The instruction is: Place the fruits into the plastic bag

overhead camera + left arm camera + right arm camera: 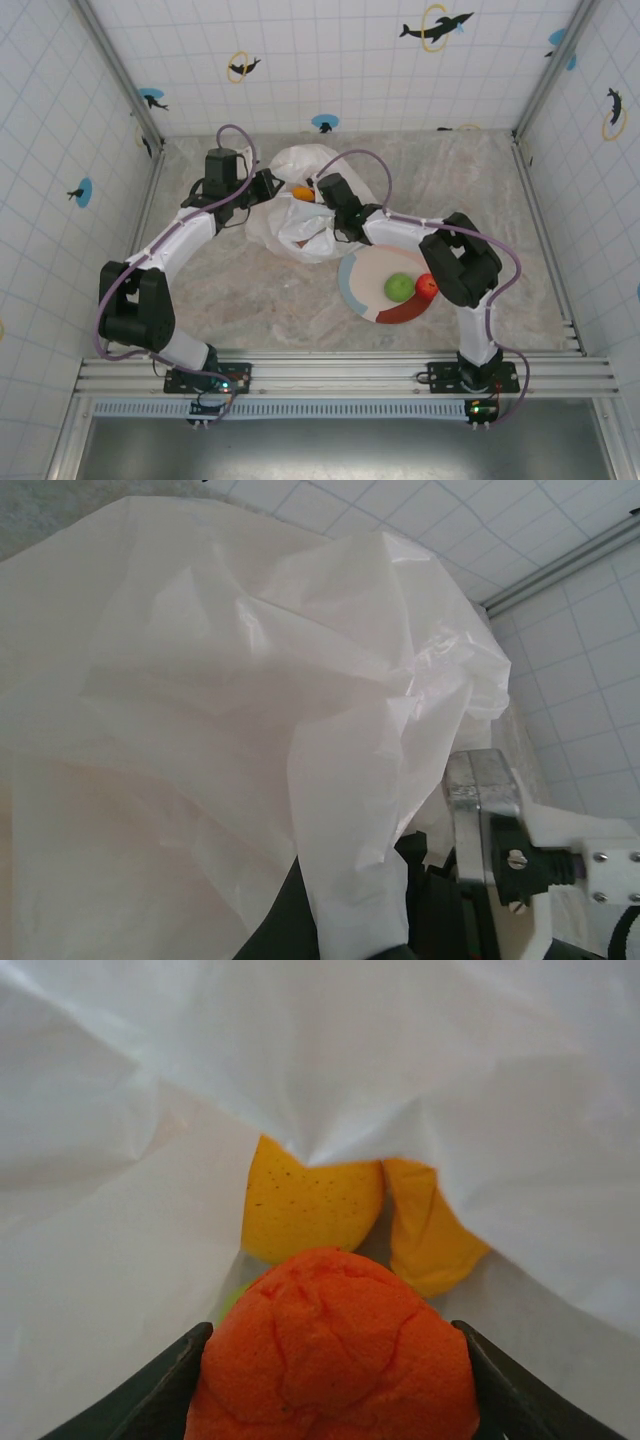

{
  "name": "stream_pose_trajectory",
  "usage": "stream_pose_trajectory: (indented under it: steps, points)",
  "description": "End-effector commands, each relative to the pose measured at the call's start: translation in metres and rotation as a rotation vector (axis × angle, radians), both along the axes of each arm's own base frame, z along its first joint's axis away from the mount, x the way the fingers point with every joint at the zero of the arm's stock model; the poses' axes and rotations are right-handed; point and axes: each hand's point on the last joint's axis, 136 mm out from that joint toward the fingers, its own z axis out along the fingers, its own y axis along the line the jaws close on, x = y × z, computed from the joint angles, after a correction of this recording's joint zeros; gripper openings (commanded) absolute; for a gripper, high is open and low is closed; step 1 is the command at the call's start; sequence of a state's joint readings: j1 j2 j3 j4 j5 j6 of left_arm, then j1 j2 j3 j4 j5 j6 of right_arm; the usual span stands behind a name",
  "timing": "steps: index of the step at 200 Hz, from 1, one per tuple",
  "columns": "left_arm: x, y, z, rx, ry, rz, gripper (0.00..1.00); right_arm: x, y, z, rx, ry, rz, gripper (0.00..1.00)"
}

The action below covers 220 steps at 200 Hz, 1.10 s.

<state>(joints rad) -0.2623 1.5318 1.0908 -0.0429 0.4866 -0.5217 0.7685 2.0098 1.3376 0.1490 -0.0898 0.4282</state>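
Orange (330, 1360): closest to the right wrist lens. It had rough, bright peel and sat between two dark fingers (170, 1385), which pressed on its left and right sides.
Right gripper (332, 1330): jaws were part-way open around the orange and held it. From overhead it was at the mouth of the bag, near the left gripper's fingers.
Bag (300, 235): thin, white and wrinkled. It lay mid-table toward the far wall, between the two grippers. In the right wrist view its film closed in above the orange and on both sides.
Yellow fruit (310, 1210): inside the bag, just beyond the orange. A second, deeper-yellow piece (430, 1235) lay beside it on the right, partly under a fold. The kind of each could not be told.
Left gripper (270, 187): fingers were closed, pinching the bag's film at its far-left edge. In the left wrist view the film stood up in broad folds and draped down to the fingers.
Plate (352, 292): round, in pink, grey and red. It was on the table just right of the bag and nearer the arm bases, partly under the right arm.
Green apple (399, 287): on the plate, near its middle.
Red apple (426, 285): on the plate, just beside the green apple on its right, against the right arm's elbow.
Table (250, 295): marbled grey surface.
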Motion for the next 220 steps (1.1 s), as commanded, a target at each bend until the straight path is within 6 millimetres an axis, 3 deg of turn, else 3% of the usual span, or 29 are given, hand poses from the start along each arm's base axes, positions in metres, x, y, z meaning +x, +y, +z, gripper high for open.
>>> stream_pose_trajectory:
  steps: [1,88,126,184,220]
  points:
    - [-0.005,-0.004,0.003,-0.006,-0.012,-0.023,0.0,0.005,0.017,0.023,0.111,0.008,0.039,0.67]
    - [-0.005,-0.004,0.004,-0.006,-0.012,-0.021,0.0,-0.002,0.002,0.054,0.183,0.011,0.09,0.91]
    - [-0.004,-0.004,0.005,-0.005,-0.014,-0.02,0.0,-0.008,-0.006,0.062,0.201,0.012,0.104,0.9]
    - [-0.005,-0.003,0.006,-0.004,-0.019,-0.019,0.0,-0.017,-0.023,0.072,0.2,0.015,0.128,0.81]
    - [-0.004,-0.002,0.007,0.001,-0.024,-0.013,0.0,-0.02,-0.051,0.064,0.061,0.013,0.09,0.79]
